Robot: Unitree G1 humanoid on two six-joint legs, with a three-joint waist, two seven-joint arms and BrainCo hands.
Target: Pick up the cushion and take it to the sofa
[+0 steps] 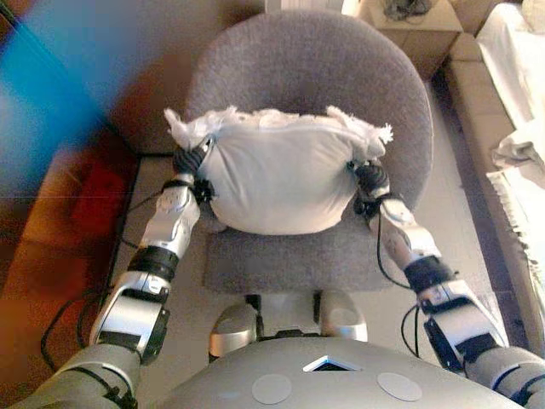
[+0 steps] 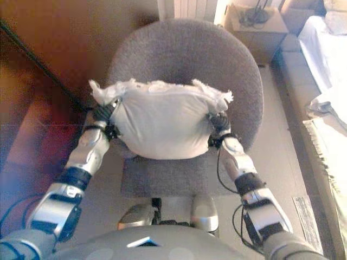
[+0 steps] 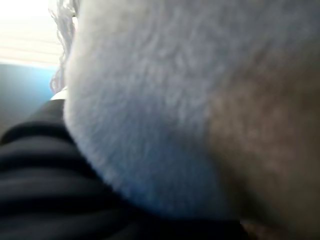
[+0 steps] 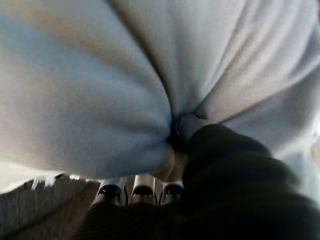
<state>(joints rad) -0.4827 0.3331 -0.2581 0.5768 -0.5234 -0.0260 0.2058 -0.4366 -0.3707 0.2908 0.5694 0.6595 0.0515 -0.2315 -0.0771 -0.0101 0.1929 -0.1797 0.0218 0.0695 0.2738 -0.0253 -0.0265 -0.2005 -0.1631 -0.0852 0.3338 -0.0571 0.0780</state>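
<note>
Grey upholstered chair, pale floor, cardboard box, white-draped sofa

White cushion between both hands, above chair

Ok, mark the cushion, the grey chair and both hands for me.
cushion [image 1: 277, 183]: left eye view, middle of its white face.
grey chair [image 1: 298, 72]: left eye view, backrest.
left hand [image 1: 189, 162]: left eye view, dark cover.
right hand [image 1: 370, 177]: left eye view, dark cover.

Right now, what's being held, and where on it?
The white cushion, clamped between both hands at its sides: left hand on its left edge, right hand on its right, over the grey chair.
</note>
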